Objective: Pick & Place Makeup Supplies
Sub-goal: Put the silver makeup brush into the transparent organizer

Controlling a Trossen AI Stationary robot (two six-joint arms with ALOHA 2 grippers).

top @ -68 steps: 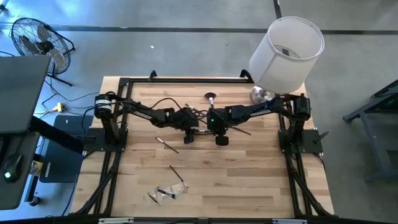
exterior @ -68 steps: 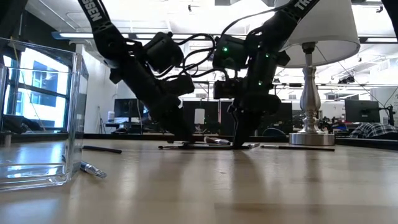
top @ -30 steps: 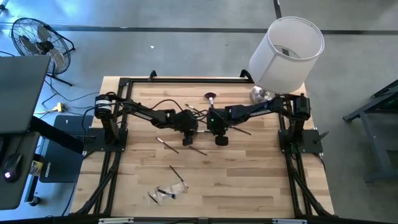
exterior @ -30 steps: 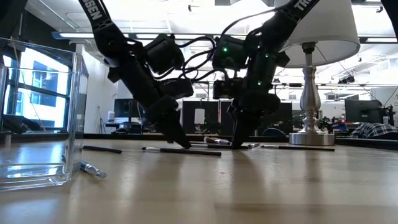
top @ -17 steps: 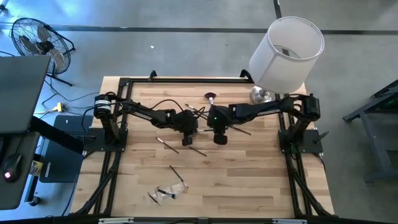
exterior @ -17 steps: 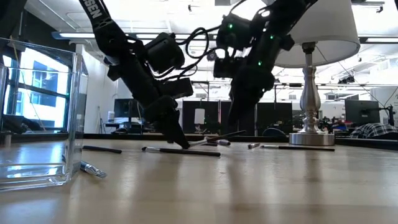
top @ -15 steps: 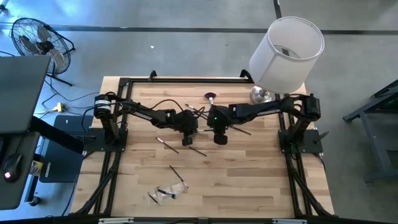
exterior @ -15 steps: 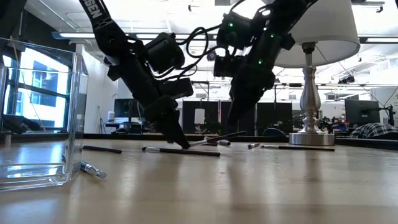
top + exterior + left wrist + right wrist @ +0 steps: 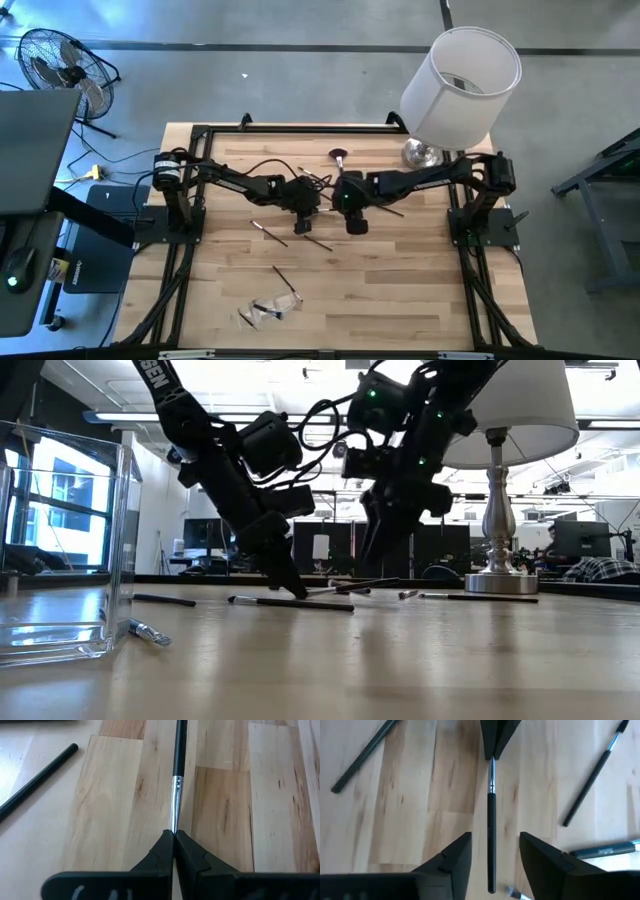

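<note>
A thin black makeup brush (image 9: 178,750) with a silver ferrule lies between my two grippers at mid-table. My left gripper (image 9: 173,836) is shut on its tip end and reaches down to the table (image 9: 295,590). My right gripper (image 9: 495,862) hangs open a little above the brush's handle (image 9: 491,835), one finger on each side, touching nothing. More brushes lie flat on the wood: one just in front (image 9: 290,603), others (image 9: 592,777) (image 9: 268,232), and a fluffy-headed one (image 9: 338,157) at the far side. My left gripper pinches the brush's tip end, just past the silver ferrule (image 9: 174,822), between its two fingertips. The fingers slant down from the table's left and lie along the brush. The brush points away toward my right gripper, its handle end (image 9: 392,580) raised slightly off the table.
A clear container (image 9: 70,540) stands at the near left, with a brush (image 9: 150,632) beside it. A lamp (image 9: 460,85) stands at the far right corner. Black cables (image 9: 270,165) loop behind the left arm. Bare wood lies at the near right (image 9: 400,290).
My left gripper has shut on the brush's tip end without moving off. My right gripper has opened, let go of the handle and risen a little above it. The brush stays between the two grippers, its handle end now tilted up.
</note>
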